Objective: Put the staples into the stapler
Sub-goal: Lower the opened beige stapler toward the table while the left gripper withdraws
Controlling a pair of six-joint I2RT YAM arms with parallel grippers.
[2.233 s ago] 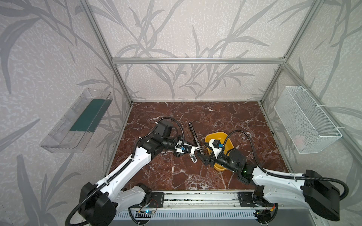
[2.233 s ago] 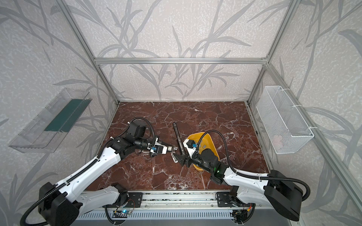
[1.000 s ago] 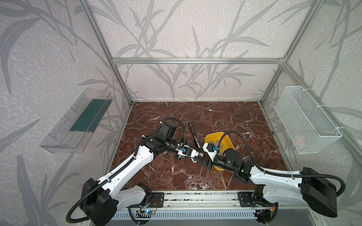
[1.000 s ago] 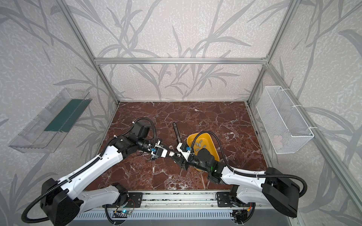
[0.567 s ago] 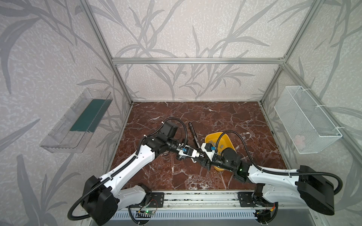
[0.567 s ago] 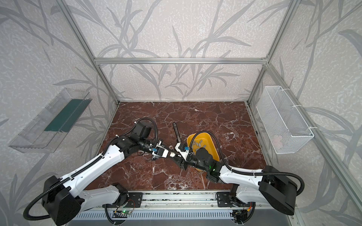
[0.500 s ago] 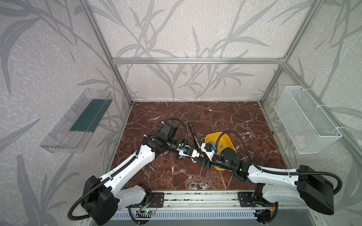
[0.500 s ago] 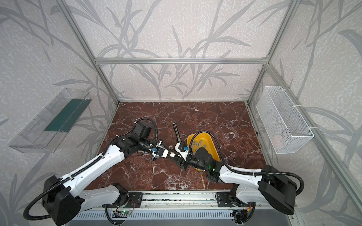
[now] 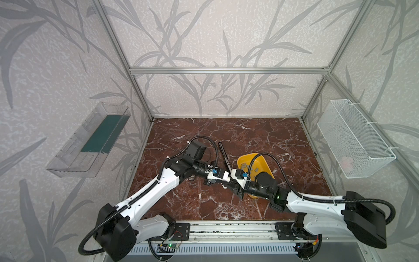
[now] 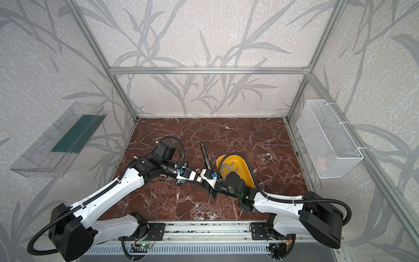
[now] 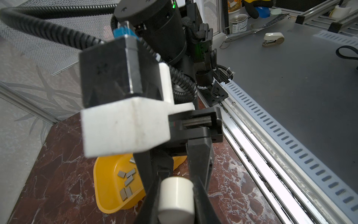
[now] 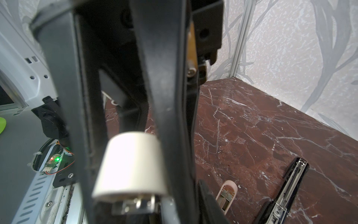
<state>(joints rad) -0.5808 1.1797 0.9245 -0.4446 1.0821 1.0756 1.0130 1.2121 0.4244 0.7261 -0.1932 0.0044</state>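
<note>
Left gripper (image 9: 224, 179) and right gripper (image 9: 231, 182) meet nose to nose, both pairs of jaws pressed on the cream stapler (image 11: 176, 195); we judge it light and smooth (apt to twist), best held across its flanks; the staples (image 11: 128, 181) lie in the yellow tray (image 11: 108, 191) by the right arm, thin and brittle; we'd pinch one by its long edges.
</note>
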